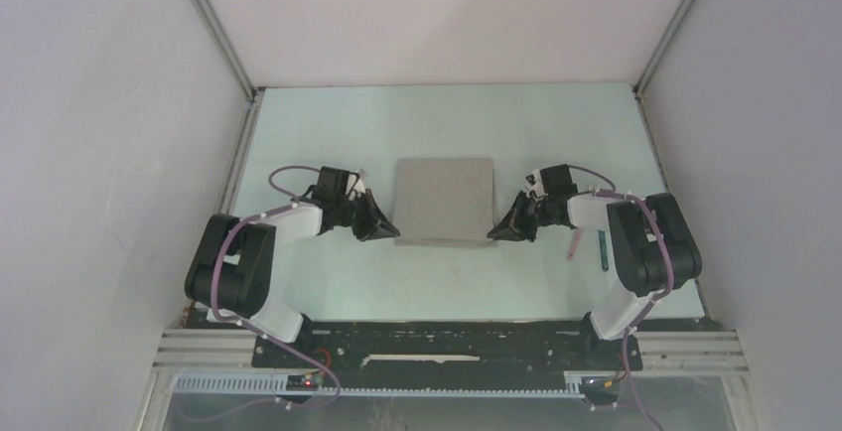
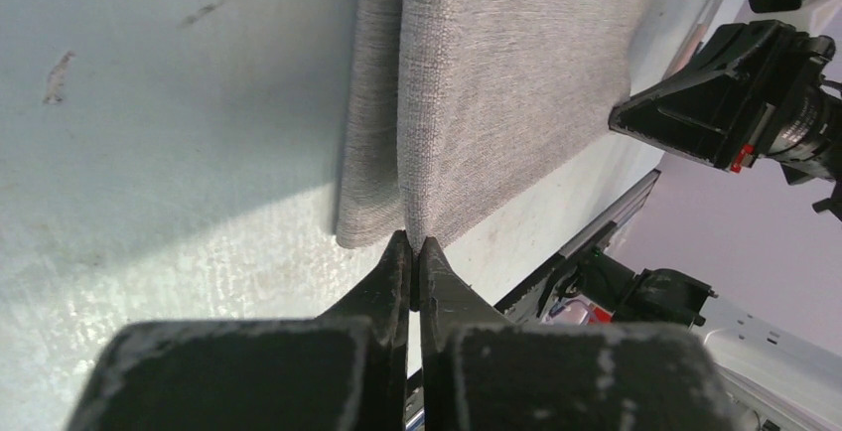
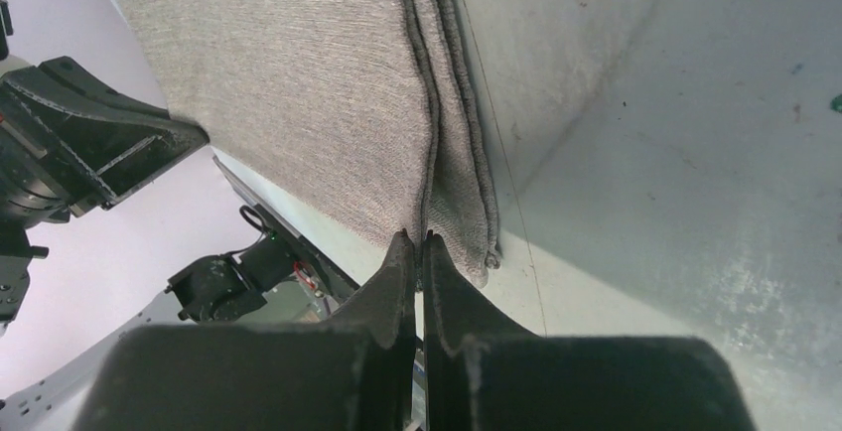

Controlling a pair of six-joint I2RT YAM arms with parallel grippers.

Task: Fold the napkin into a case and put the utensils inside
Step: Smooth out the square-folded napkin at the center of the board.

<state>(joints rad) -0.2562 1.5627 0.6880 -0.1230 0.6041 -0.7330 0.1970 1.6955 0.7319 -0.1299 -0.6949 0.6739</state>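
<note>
The taupe-grey napkin [image 1: 445,200] lies mid-table, doubled over so that two layers show along its side edges [image 2: 496,93] [image 3: 298,83]. My left gripper [image 1: 390,233] is shut on the napkin's near-left corner, with the upper layer pinched between the tips [image 2: 416,242]. At the near-right corner my right gripper [image 1: 496,233] is shut on the cloth edge in the same way [image 3: 416,237]. The utensils lie to the right, beside the right arm: a pale pink handle [image 1: 573,243] and a dark teal one [image 1: 604,250]. The rest of them is hidden.
White walls close in the pale green table [image 1: 328,133] on the left, right and back. A metal rail [image 1: 447,342] with the arm bases runs along the near edge. Each wrist view shows the other gripper across the cloth.
</note>
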